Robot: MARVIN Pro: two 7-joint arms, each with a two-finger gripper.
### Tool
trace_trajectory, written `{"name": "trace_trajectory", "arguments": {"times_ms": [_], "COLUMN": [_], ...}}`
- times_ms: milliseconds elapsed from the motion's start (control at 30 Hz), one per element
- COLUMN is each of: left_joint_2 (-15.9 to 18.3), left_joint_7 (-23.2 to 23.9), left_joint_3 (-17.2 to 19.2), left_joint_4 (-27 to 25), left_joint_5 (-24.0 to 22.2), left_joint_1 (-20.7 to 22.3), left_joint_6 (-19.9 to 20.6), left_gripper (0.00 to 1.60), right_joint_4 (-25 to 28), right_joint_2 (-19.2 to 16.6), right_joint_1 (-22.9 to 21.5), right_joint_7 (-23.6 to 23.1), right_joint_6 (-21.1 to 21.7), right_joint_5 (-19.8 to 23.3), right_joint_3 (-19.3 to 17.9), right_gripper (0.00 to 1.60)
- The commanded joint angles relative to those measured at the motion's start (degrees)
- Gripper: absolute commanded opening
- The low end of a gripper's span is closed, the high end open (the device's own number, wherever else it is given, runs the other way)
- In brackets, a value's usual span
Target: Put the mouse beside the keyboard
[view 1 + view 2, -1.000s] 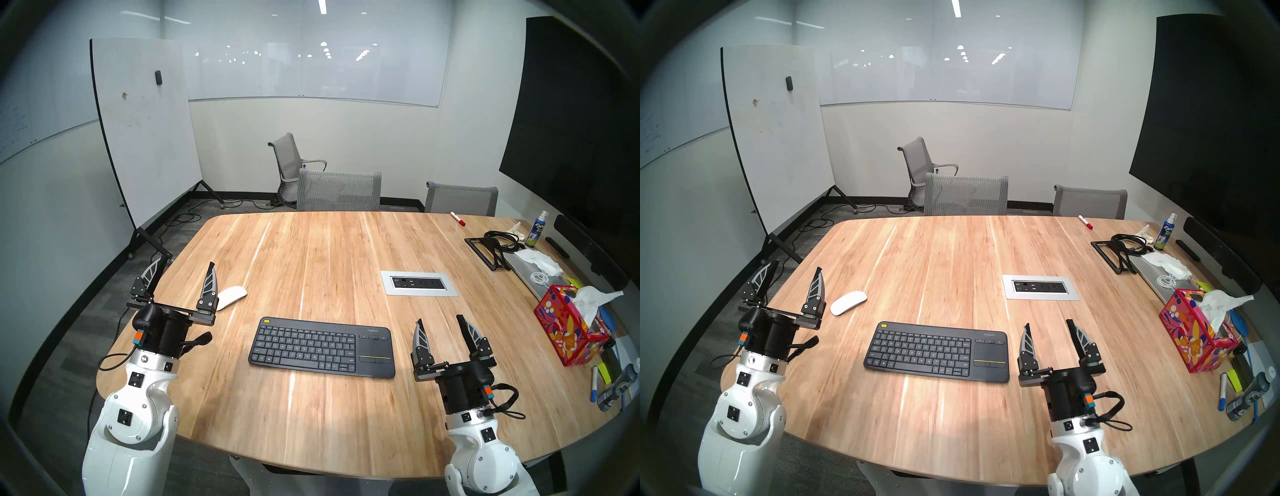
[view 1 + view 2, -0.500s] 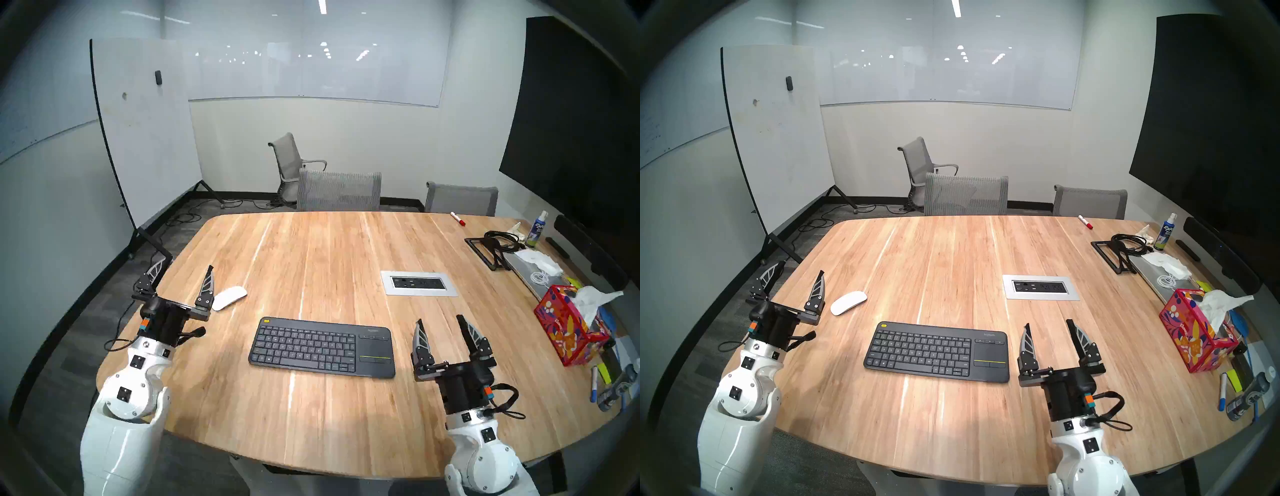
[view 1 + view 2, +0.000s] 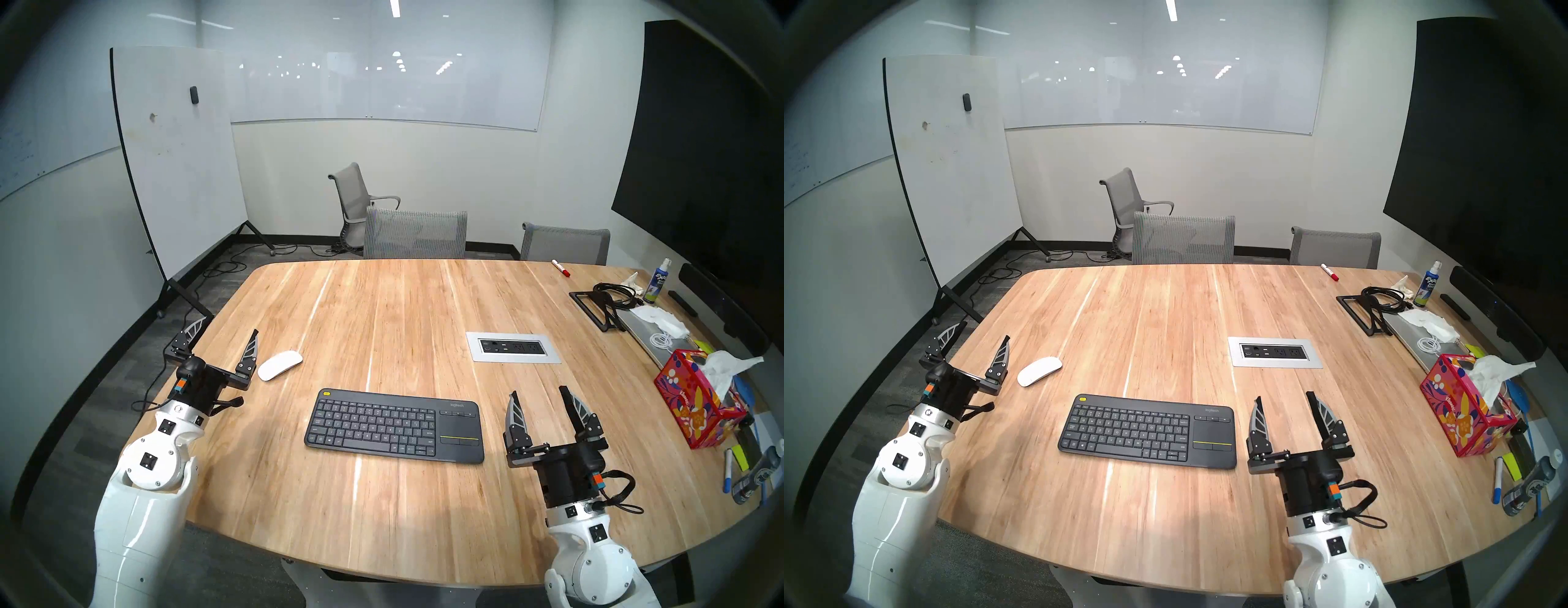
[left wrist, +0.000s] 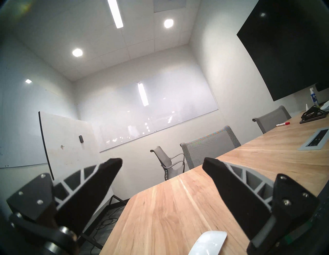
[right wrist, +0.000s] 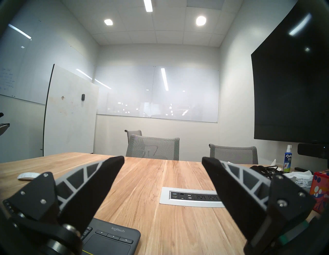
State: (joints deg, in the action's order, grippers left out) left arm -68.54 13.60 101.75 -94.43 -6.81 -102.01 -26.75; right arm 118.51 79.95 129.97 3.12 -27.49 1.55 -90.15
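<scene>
The glossy white mouse (image 3: 280, 365) (image 3: 1039, 371) lies on the wooden table, to the far left of the dark grey keyboard (image 3: 394, 424) (image 3: 1149, 429) and apart from it. My left gripper (image 3: 227, 329) (image 3: 982, 332) hangs open at the table's left edge, its right finger (image 3: 250, 350) just left of the mouse and not touching it. The left wrist view shows the mouse (image 4: 208, 243) low between the spread fingers. Right of the keyboard's touchpad my right gripper (image 3: 539, 390) (image 3: 1283, 395) stands open and empty.
A silver socket panel (image 3: 512, 347) sits in the table beyond the keyboard. Along the right edge are a colourful tissue box (image 3: 695, 399), a laptop stand (image 3: 594, 308), cables, a spray bottle (image 3: 656, 281) and markers. Grey chairs (image 3: 415, 235) stand behind the table.
My left arm has moved down and forward, uncovering the whole mouse in the left head view. The mouse, the keyboard and my right arm have stayed put.
</scene>
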Motion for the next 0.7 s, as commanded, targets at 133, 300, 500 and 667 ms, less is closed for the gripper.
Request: {"name": "trace_trajectory", "arguments": {"times_ms": [133, 300, 500, 667], "left_joint_2": [4.45, 5.62, 7.06, 8.49], "left_joint_7": [6.37, 8.14, 10.50, 13.08], "left_joint_3": [-0.37, -0.78, -1.78, -2.99], "left_joint_4": [4.21, 8.65, 11.97, 15.02], "left_joint_5": [-3.20, -2.93, -2.55, -2.16], "left_joint_1": [3.60, 7.05, 10.52, 12.62], "left_joint_6": [4.48, 5.79, 6.46, 5.42], "left_gripper": [1.60, 1.60, 1.60, 1.60], "right_joint_4": [0.98, 0.95, 0.92, 0.92], "right_joint_2": [-0.02, -0.01, 0.00, 0.00], "right_joint_1": [-0.03, -0.05, -0.07, -0.07], "right_joint_7": [-0.08, -0.08, -0.08, -0.09], "right_joint_6": [-0.10, -0.12, -0.14, -0.14], "right_joint_5": [-0.02, -0.03, -0.03, -0.03], "right_joint_3": [0.12, 0.12, 0.12, 0.11], "right_gripper": [1.60, 1.60, 1.60, 1.60]}}
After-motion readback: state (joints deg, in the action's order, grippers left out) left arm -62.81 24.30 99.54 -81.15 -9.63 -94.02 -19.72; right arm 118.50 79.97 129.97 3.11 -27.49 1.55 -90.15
